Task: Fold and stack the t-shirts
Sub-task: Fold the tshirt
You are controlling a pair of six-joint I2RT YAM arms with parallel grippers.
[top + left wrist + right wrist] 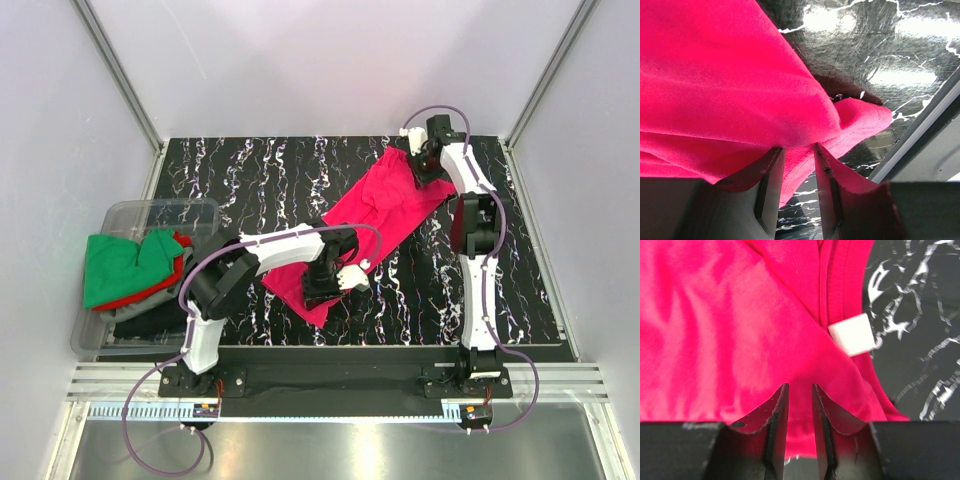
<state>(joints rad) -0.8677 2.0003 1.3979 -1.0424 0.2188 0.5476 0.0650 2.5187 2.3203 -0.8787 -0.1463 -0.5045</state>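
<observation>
1. Cloth: a soft, bright crimson t-shirt (392, 203) lies in a long diagonal band on the black, white-veined marble-patterned table (250, 170). The band runs from near the table's middle up toward the far right corner.
2. My left gripper (322, 285) stands on the near, lower-left end of that band. In the left wrist view its jaws are narrow and pinch a fold of the crimson t-shirt, and a hemmed corner curls away just to the right, above the table.
3. My right gripper (428, 160) holds the far end, by the neck opening. In the right wrist view the jaws are narrow and crimson cloth fills the gap between them.
4. A small white square label (852, 335) sits on the ribbed neck band, just beyond my right finger.
5. A clear plastic bin (165, 205) at the table's left edge holds a heap. A green t-shirt (120, 265) lies on top, a red t-shirt (142, 297) shows under its edge, and a dark t-shirt (150, 322) lies lowest, toward the near side.
6. My left arm's elbow rises just beside the bin.
</observation>
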